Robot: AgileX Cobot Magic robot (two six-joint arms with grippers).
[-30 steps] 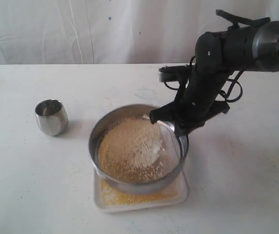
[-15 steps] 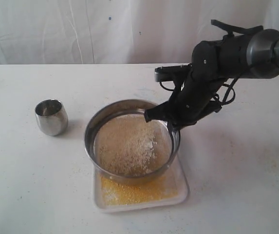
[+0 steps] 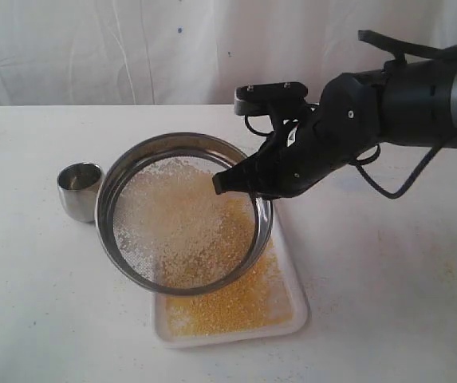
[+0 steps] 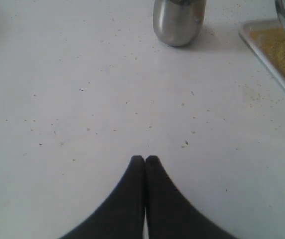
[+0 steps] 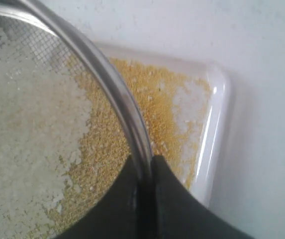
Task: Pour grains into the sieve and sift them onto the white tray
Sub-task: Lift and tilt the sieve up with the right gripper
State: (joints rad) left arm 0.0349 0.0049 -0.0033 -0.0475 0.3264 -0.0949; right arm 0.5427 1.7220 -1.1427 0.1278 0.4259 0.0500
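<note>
Aloft, sieve rim in right pincer, partly beyond white tray edge.

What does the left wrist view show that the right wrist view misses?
Only the left wrist view: the steel cup and the shut left end effector, holding nothing. Only the right wrist view: the right end effector clamped on the sieve rim, pale grains on its mesh. Both: the white tray holding yellow grains, and some sieve rim.
</note>
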